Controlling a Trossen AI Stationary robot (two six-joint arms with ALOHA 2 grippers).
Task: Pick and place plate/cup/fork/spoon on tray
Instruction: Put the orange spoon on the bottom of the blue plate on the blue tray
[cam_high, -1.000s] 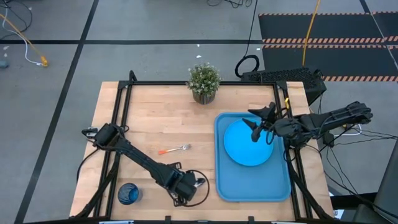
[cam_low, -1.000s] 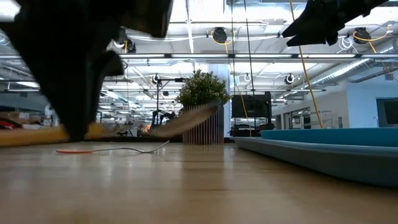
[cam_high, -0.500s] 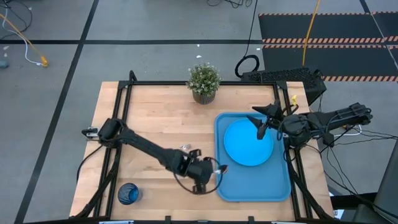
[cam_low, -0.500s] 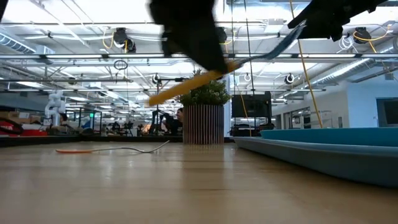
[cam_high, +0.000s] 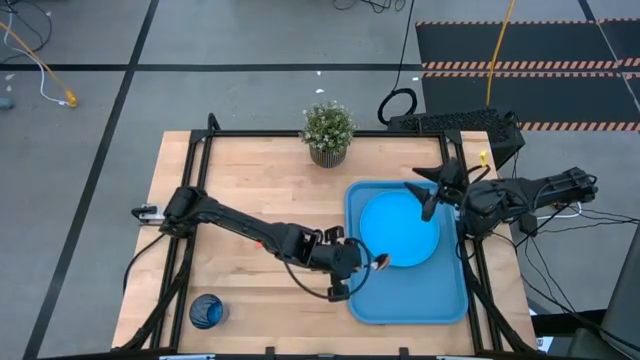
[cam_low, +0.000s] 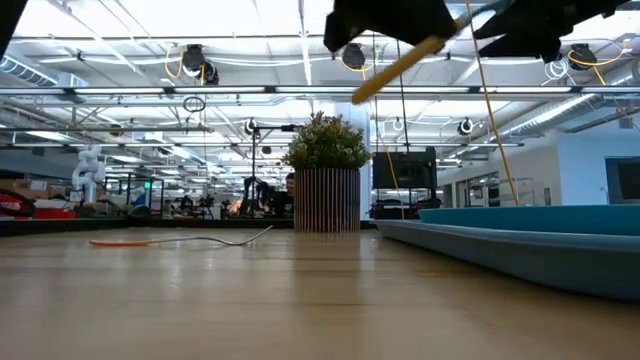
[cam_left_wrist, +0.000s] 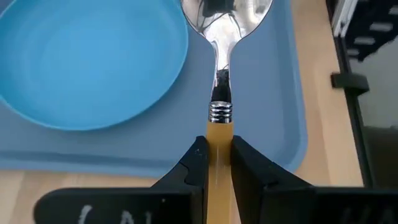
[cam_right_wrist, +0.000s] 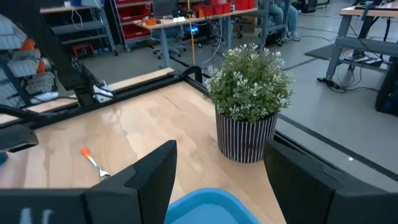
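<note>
Yellow-handled spoon (cam_left_wrist: 219, 74) pinched in left claw (cam_left_wrist: 217, 163) above tray (cam_left_wrist: 273, 134).

A mirror-bright metal bowl and a matt yellow-orange handle are seen on the spoon (cam_left_wrist: 221, 74). The tray (cam_left_wrist: 273, 112) and the plate (cam_left_wrist: 87, 62) look like smooth, slightly glossy plastic. The table (cam_high: 250, 200) is made of pale, smooth wood.

Two slim black jointed arms (cam_high: 235, 222) trailing looped black cables (cam_high: 320, 290).
</note>
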